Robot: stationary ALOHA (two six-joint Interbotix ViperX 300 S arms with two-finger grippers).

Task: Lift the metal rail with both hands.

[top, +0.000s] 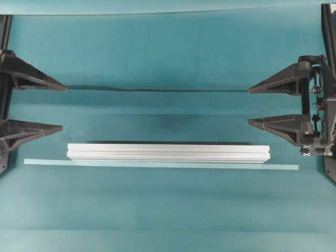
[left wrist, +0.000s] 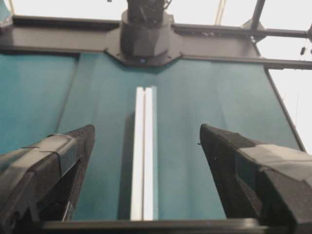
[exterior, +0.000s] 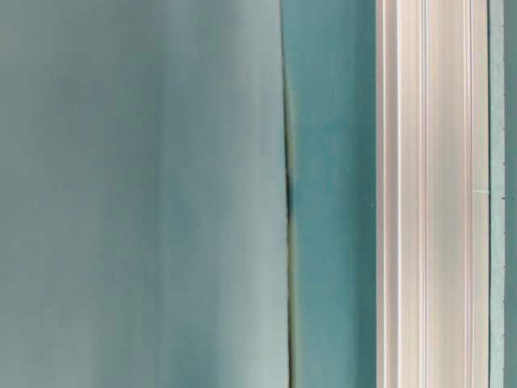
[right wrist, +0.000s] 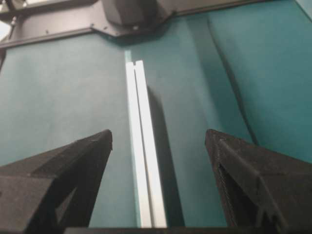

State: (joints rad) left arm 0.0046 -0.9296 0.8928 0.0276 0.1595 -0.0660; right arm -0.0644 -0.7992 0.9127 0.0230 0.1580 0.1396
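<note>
The metal rail (top: pixel 168 153) lies flat on the teal mat, a long silver grooved bar running left to right. In the table-level view the rail (exterior: pixel 432 194) fills the right side as a vertical band. My left gripper (top: pixel 64 107) is open at the left edge, fingertips apart, above and left of the rail's left end. My right gripper (top: pixel 248 106) is open at the right, above the rail's right end. Each wrist view looks along the rail (left wrist: pixel 144 165) (right wrist: pixel 144 161) between wide-spread fingers (left wrist: pixel 73 146) (right wrist: pixel 83 146). Nothing is held.
A thin pale tape strip (top: pixel 160 165) lies along the rail's near side, longer than the bar. A fold in the mat (top: pixel 157 89) runs between the two grippers. Black frame posts (top: pixel 4 31) stand at the left and right edges.
</note>
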